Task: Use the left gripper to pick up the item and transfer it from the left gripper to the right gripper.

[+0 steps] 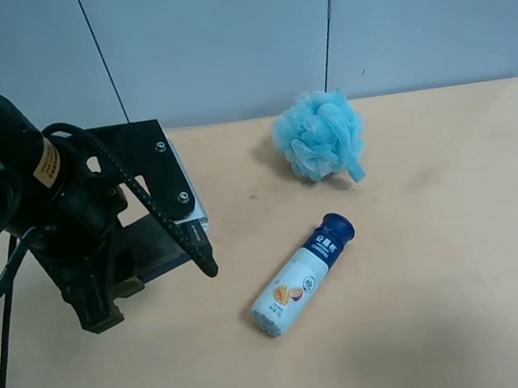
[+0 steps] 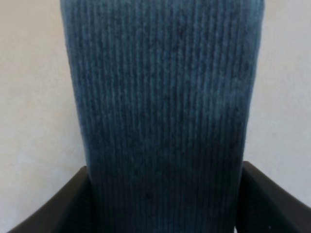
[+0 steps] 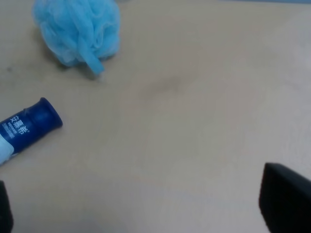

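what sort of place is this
Likely a robot test bench: a black robot arm over a tan table, plain grey wall panels, unrelated props like a mesh puff and bottle.

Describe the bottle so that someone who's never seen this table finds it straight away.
On the tan table, look just below the fluffy light-blue puff in the exterior high view. The bottle lies there on its side, navy cap toward the puff. It is the only smooth white cylinder; the puff is frilly, and the dark felt block sits between black fingers.
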